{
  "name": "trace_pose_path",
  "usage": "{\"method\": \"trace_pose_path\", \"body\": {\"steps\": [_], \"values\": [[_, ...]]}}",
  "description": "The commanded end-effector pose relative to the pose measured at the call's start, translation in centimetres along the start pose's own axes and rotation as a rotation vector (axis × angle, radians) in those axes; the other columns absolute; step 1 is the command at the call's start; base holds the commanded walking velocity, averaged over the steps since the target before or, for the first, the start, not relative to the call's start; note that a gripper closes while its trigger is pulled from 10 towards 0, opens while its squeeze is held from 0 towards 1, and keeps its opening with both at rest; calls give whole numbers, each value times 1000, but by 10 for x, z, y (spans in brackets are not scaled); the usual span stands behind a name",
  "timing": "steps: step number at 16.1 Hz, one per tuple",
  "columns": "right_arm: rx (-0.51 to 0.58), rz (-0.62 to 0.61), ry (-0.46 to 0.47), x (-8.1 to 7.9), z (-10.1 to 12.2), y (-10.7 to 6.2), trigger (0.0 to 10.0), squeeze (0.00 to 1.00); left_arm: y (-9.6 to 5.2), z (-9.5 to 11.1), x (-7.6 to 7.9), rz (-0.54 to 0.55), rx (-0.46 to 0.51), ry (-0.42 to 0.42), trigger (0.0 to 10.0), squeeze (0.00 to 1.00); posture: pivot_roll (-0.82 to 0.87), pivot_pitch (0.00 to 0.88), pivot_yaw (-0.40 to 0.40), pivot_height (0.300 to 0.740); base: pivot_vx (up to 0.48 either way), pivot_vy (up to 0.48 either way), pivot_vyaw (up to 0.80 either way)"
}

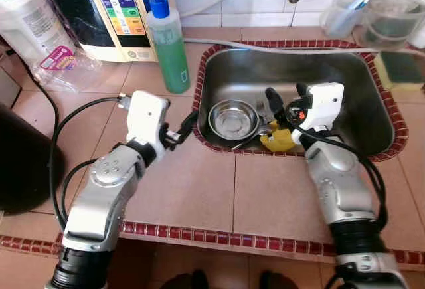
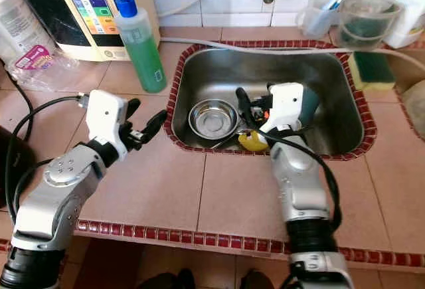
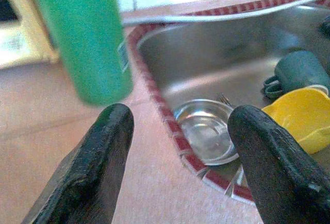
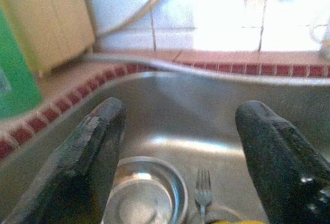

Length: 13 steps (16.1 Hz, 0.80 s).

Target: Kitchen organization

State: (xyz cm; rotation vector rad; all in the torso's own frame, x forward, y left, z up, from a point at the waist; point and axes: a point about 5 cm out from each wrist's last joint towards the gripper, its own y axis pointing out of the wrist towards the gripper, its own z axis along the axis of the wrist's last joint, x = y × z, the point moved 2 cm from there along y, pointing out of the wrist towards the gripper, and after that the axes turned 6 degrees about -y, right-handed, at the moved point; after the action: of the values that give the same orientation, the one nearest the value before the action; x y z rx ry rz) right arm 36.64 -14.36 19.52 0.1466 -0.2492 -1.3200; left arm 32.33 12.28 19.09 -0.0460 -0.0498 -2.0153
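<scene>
**Both grippers open, sink dishes waiting**

The right gripper (image 1: 287, 99) is hanging over the near part of the sink (image 1: 358, 76), its two black fingers spread wide and holding nothing; it is probably lining up on the dishes below. Just under it a steel bowl (image 1: 234, 118) is sitting on the sink floor, with a fork (image 4: 203, 189) lying beside it and a yellow cup (image 1: 279, 139) resting against the near wall. A dark green mug (image 3: 298, 69) is lying behind the cup.

The left gripper (image 1: 184, 129) is hovering above the tiled counter (image 1: 199, 189), just outside the sink's red-tiled rim, also wide open and empty. A green soap bottle (image 1: 167, 43) is standing on the counter beyond it, likely kept within reach for washing.
</scene>
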Motion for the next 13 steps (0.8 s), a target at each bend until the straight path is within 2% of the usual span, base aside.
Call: {"method": "trace_pose_path", "body": {"steps": [1,2,3,5,8,10,12,13], "values": [[84,-5,-9,-8,15,0,10000,1000,-4,-11,-12,60,-13,-74,10000,0,-96,141,68,740,0,0,0],[99,-7,-6,-13,16,0,10000,718,-5,-12,-17,86,7,-76,10000,0,-92,129,65,740,0,0,0],[102,4,43,-19,16,-2,10000,0,-7,-15,-23,128,28,-55,10000,0,-86,117,60,740,0,0,0],[97,9,44,-23,12,-6,10000,0,-10,-21,-23,133,60,-21,10000,0,-94,93,69,740,0,0,0],[83,-26,38,-22,3,-17,10000,0,-10,-34,-22,134,59,-72,10000,0,-116,57,79,740,0,0,0],[65,-40,36,-30,-3,-26,10000,0,-8,-32,-23,129,103,23,10000,0,-126,40,79,740,0,0,0],[52,-36,14,-37,-11,-32,10000,0,-15,-34,-29,157,151,-59,10000,0,-141,26,88,740,0,0,0],[45,-44,24,-38,-14,-36,10000,0,-21,-37,-28,158,162,-37,10000,0,-141,17,91,740,0,0,0]]}}
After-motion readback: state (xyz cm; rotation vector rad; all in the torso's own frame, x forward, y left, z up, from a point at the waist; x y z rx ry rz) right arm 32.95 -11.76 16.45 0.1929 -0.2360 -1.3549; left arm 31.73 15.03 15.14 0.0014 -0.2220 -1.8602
